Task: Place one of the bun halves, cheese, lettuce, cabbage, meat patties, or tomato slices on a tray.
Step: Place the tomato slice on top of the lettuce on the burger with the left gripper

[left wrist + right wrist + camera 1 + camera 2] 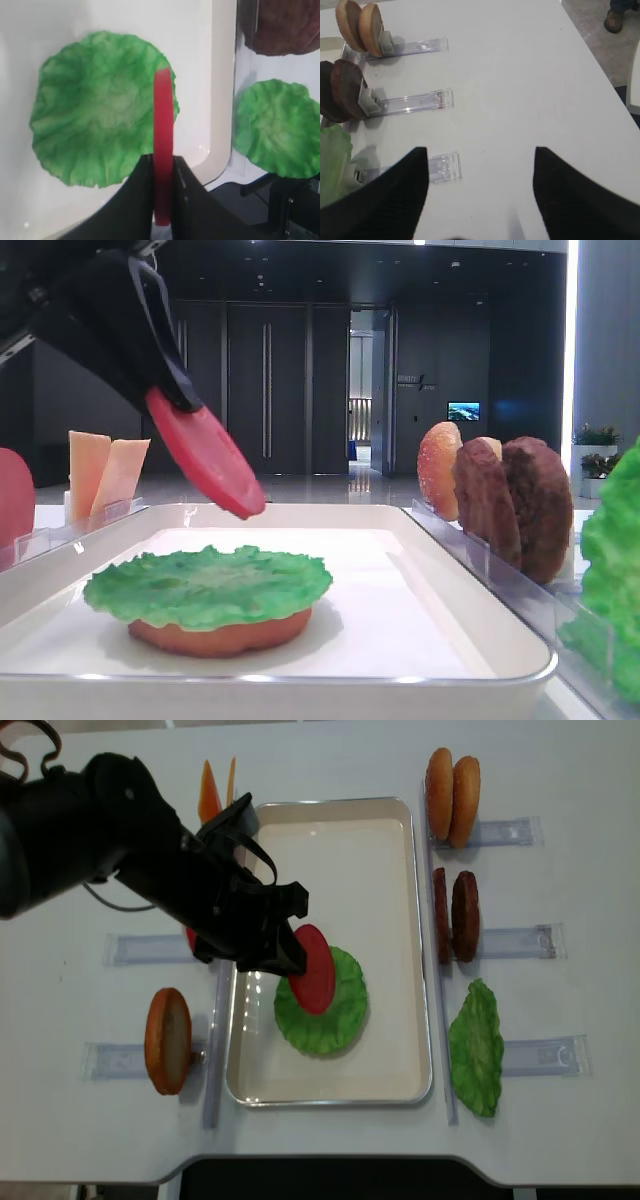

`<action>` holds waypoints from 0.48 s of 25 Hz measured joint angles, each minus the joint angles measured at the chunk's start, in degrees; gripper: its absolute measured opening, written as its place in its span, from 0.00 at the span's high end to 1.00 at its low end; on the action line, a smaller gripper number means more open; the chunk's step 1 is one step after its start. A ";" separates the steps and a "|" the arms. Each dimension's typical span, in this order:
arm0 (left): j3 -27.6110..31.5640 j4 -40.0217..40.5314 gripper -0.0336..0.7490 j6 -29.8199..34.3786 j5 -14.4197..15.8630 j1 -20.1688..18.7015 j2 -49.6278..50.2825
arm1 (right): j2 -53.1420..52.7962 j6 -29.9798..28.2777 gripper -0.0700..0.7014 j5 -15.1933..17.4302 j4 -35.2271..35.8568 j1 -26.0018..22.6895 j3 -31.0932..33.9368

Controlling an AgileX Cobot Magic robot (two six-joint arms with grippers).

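The left gripper [162, 192] pinches a flat red tomato slice [314, 968] on edge; released tilted, it could slide off the ruffled green lettuce leaf [325, 1010] below.

My white table [330, 750] — what sits straight on it

The white tray [420, 950] lies in the middle; clear plastic racks [515, 940] flank it on both sides, standing bun halves [452, 787], meat patties [455, 915], cheese [207, 788] and a lettuce leaf [476, 1047] on edge — one more bun half [168, 1040] on my left.
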 joint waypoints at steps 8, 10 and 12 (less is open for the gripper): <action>2.18 -8.13 0.89 8.92 -5.13 0.00 0.75 | 0.00 0.00 0.35 0.00 0.00 0.00 0.00; 2.18 -8.73 0.89 9.46 -5.08 0.00 1.79 | 0.00 0.00 0.35 0.00 0.00 0.00 0.00; 2.18 -9.86 0.89 10.86 -5.03 0.00 2.61 | 0.00 0.00 0.35 0.00 0.00 0.00 0.00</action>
